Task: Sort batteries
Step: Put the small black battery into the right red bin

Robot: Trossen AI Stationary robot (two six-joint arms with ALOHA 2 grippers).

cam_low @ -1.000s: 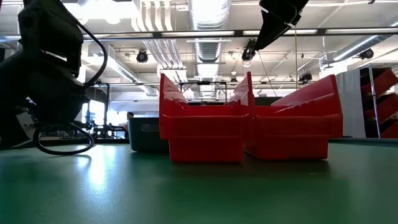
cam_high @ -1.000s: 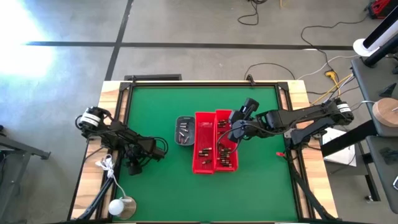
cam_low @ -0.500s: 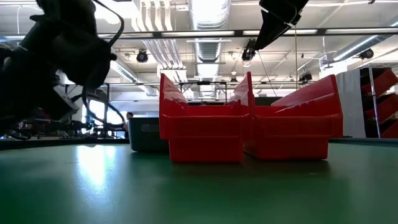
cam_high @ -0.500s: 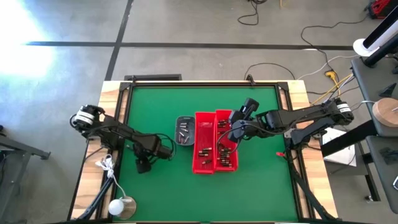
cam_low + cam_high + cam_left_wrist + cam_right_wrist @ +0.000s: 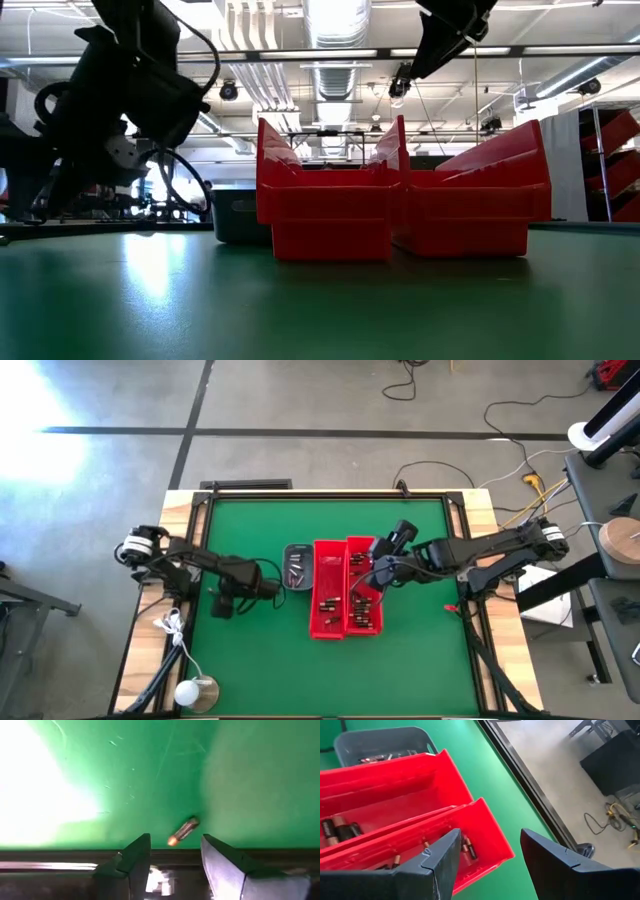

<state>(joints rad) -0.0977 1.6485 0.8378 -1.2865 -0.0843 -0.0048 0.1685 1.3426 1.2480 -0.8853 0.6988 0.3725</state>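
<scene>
- Table (image 5: 250,650): green mat carrying everything.
- Red bins (image 5: 345,600): landmark; batteries (image 5: 330,603) lie inside.
- Grey tray (image 5: 295,570): touching the bins' left side, holding unsorted cells.
- Right gripper (image 5: 378,572): above the bins, fingers apart, empty.
- Left gripper (image 5: 222,590): beside the tray, fingers open.
- Stray battery (image 5: 183,830): small, stiff, smooth, likely rolls; pinch across its middle.

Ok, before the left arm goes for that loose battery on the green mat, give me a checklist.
1. Left gripper open and empty: ok.
2. Small dark copper-tipped battery lying free on the green mat, just ahead of that gripper: ok.
3. Battery square to the jaws: not ok, it lies slanted.
4. Right gripper out of the way, open above the long red plastic bins: ok.
5. Battery size for picking a bin: cannot tell.
</scene>
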